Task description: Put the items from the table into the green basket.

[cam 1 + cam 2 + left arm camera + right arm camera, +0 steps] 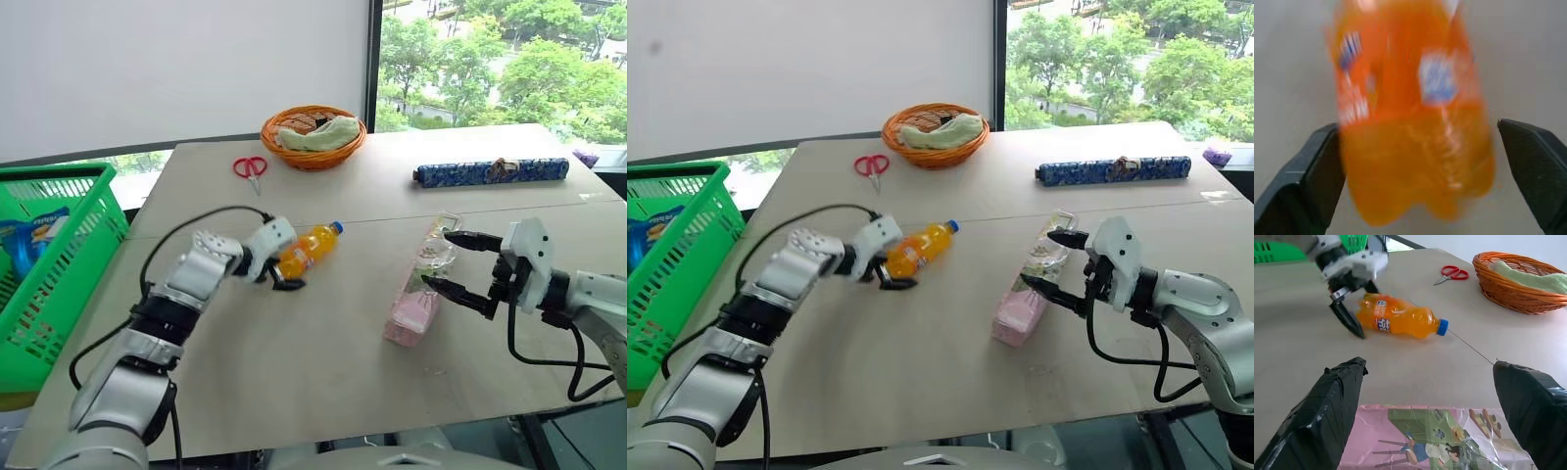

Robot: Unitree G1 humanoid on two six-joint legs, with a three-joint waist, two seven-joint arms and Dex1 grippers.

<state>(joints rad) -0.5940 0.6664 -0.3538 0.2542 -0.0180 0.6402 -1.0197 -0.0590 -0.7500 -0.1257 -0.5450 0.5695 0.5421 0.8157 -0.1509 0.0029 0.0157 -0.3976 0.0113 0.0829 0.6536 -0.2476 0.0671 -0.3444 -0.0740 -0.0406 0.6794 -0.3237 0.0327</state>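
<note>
The small orange soda bottle (312, 248) with a blue cap lies on its side on the table (294, 372), left of centre. My left gripper (284, 266) is open and straddles the bottle's base; in the left wrist view one finger (1308, 181) is against the bottle and the other (1537, 166) stands apart from it. The long clear plastic pack (411, 308) with a pink base lies right of centre. My right gripper (438, 258) hangs open just over its far end, gripping nothing. Red-handled scissors (251, 168) lie at the far left of the table. The green basket (59, 255) stands off the table's left edge.
An orange wicker bowl (313, 135) with a pale green cloth sits at the back centre. A long blue patterned bar (490, 172) lies at the back right. The basket holds a blue packet (29, 240). A black cable loops from my left arm over the table.
</note>
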